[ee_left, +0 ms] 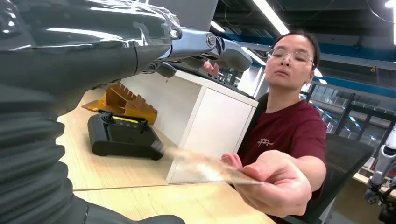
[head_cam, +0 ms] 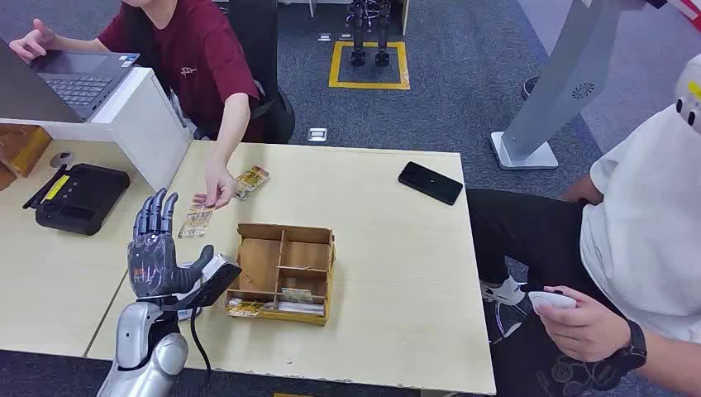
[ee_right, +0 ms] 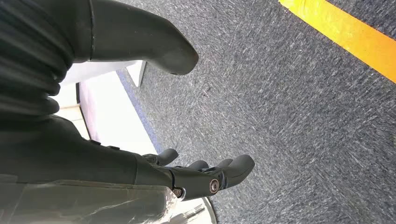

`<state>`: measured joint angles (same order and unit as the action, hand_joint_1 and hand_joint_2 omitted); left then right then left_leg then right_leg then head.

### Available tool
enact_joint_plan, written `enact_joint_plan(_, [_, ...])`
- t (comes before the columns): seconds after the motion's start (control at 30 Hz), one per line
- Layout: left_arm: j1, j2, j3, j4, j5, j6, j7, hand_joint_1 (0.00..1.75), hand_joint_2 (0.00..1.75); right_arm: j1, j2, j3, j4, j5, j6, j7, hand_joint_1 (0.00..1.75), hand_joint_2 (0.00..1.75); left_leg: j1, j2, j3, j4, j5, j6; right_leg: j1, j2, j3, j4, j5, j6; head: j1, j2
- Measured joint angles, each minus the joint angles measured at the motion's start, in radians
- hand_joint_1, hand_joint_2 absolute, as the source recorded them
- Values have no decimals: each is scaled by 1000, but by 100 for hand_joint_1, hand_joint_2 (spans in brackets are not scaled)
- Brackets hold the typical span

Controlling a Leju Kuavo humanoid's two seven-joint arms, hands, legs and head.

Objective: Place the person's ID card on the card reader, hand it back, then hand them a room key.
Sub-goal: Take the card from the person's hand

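Observation:
A person in a maroon shirt holds out an ID card (head_cam: 197, 220) toward me; in the left wrist view the card (ee_left: 210, 170) hangs in the air, pinched in their hand (ee_left: 275, 186). My left hand (head_cam: 157, 251) stands just short of it with straight, spread fingers (ee_left: 219, 48) and holds nothing. The wrist camera (head_cam: 213, 278), a small slanted device with a cable, sits by that hand's thumb. A wooden organizer (head_cam: 285, 273) holds cards in its front compartments. My right hand (ee_right: 196, 177) hangs over grey carpet, fingers loosely apart and empty.
A second card (head_cam: 250, 182) lies on the table beyond the person's hand (head_cam: 216, 192). A black controller (head_cam: 78, 198) sits on the left desk, a phone (head_cam: 430, 182) at the far right. A seated person in white (head_cam: 645, 240) holds a small remote.

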<state>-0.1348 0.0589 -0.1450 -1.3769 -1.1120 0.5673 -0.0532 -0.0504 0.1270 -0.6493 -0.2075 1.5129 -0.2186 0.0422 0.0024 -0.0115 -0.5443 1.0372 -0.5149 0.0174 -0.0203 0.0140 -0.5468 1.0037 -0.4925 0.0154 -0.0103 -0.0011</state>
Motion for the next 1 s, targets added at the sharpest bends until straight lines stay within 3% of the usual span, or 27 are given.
enact_joint_plan(0.1, [-3,-2,1,2,-1,1,0,0,175,0,0,0,0,0,0,0,0,175,0,0,0,0,0,0,0,0,0,0,0,0,0,0])
enact_joint_plan(0.13, [-3,-2,1,3,-1,1,0,16,175,0,0,0,0,0,0,0,0,175,0,0,0,0,0,0,0,0,0,0,0,0,0,0])
enact_joint_plan(0.23, [-3,-2,2,3,0,2,0,140,175,0,0,0,0,-1,0,0,0,175,0,0,0,0,0,0,0,0,0,0,0,0,0,0])
enact_joint_plan(0.27, [-3,-2,2,4,1,2,0,167,175,0,0,0,0,-1,0,0,0,175,0,0,0,0,0,0,0,0,0,0,0,0,0,0])
enact_joint_plan(0.3, [-3,-2,3,4,2,2,0,174,175,0,0,0,0,-1,0,0,0,175,0,0,0,0,0,0,0,0,0,0,0,0,0,0])
enact_joint_plan(1.0, [-4,-2,8,6,31,12,-19,175,175,0,0,0,0,1,-2,0,0,175,0,0,0,0,0,0,0,0,0,0,0,0,0,0])
